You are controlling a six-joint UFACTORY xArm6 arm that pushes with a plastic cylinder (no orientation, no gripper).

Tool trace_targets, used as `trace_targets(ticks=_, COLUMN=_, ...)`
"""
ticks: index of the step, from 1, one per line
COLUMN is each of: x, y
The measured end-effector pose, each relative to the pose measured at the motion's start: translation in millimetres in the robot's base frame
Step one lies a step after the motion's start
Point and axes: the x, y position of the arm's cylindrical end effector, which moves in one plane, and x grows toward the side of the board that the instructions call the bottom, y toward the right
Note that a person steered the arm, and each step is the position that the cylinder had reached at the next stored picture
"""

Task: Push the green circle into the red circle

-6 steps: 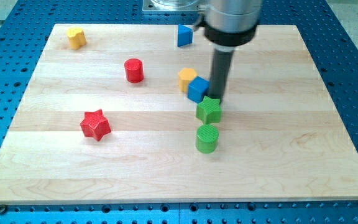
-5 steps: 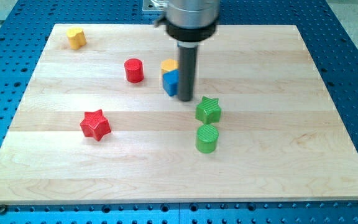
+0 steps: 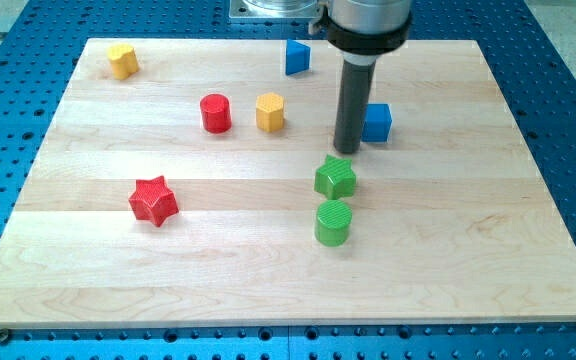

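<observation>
No jaws on this rod; my tip (image 3: 347, 150) sits above the green star (image 3: 336, 178), the green circle (image 3: 333, 222) below it, the red circle (image 3: 215, 113) far up-left.

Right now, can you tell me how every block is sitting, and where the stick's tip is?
green circle: upright, untouched, near the view's bottom.
green star: flat, just above the green circle.
red circle: upright, standing alone.
orange block: beside the red circle, apart.
blue cube: right of the rod.
blue block: near the top edge.
yellow block: top-left corner.
red star: flat, alone.
my tip: just above the green star.
</observation>
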Motion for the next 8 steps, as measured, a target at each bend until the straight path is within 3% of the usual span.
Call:
trace_targets(ticks=1, x=-57.7, y=50.2)
trace_targets(ticks=2, x=-134.6, y=38.7)
trace_targets(ticks=3, x=-145.0, y=33.8)
trace_targets(ticks=4, x=-147.8, y=-20.4)
trace_targets(ticks=5, x=-166.9, y=58.0)
trace_targets(ticks=6, x=-164.2, y=59.7)
trace_targets(ticks=8, x=-112.1, y=42.9)
